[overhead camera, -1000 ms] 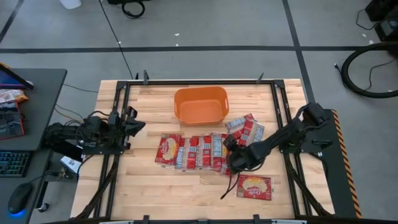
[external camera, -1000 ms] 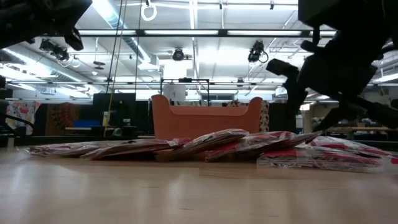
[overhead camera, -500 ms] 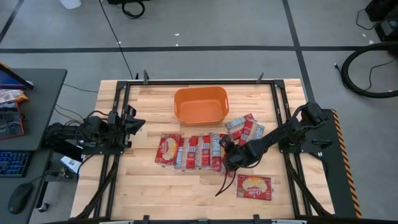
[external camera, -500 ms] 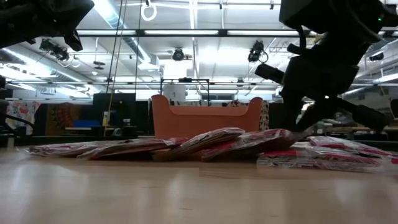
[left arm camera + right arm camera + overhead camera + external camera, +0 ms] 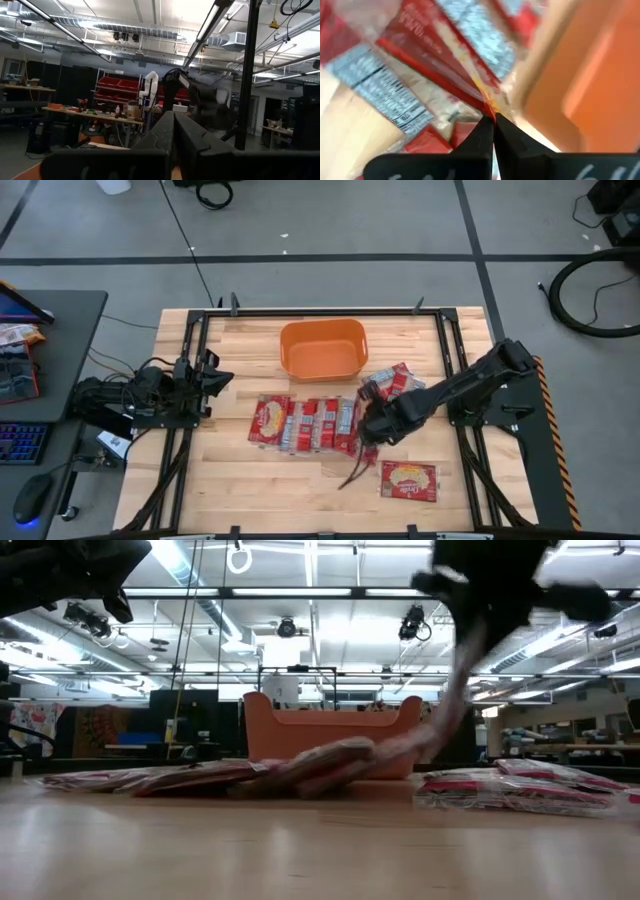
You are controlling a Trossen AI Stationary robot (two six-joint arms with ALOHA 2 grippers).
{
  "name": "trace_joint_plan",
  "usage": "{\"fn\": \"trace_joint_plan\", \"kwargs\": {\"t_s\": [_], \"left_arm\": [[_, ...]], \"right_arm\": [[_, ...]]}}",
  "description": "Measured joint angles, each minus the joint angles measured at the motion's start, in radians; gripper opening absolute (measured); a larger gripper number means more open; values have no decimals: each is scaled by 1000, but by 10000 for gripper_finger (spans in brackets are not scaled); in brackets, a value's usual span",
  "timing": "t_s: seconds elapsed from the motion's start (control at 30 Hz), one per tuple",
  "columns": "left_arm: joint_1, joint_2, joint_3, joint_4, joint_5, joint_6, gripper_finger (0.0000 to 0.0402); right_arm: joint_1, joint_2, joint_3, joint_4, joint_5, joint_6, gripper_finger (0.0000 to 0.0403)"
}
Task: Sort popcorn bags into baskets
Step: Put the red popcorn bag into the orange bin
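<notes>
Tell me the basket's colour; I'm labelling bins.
Orange, plain with no pattern; the basket shows best in the high view.

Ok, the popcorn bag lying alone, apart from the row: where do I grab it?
Take the lone bag by its short edge nearer the right claw, coming down from above at a slant. It lies flat, face up, apart from the row, so probably only a thin edge offers purchase. That claw is shut on another bag now.
</notes>
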Motion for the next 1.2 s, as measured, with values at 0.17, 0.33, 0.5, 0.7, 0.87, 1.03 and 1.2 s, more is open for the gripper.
{"fn": "trace_joint_plan", "kwargs": {"t_s": [0.17, 0.33, 0.5, 0.7, 0.87, 1.03, 1.2], "left_arm": [[0, 0, 0, 0, 0, 0, 18], [0, 0, 0, 0, 0, 1, 18], [0, 0, 0, 0, 0, 2, 18], [0, 0, 0, 0, 0, 2, 18], [0, 0, 0, 0, 0, 2, 18], [0, 0, 0, 0, 0, -1, 18], [0, 0, 0, -2, 0, -23, 18]], "right_arm": [[-55, -1, 159, -10, 36, 49, 6], [-131, -1, 245, -3, 87, 64, 7], [-260, 0, 255, 117, 56, 171, 7], [-394, 12, 255, 244, 28, 355, 7], [-473, 79, 254, 237, -62, 398, 8], [-517, 148, 254, 225, -77, 399, 8], [-540, 194, 254, 230, -59, 493, 9]]}}
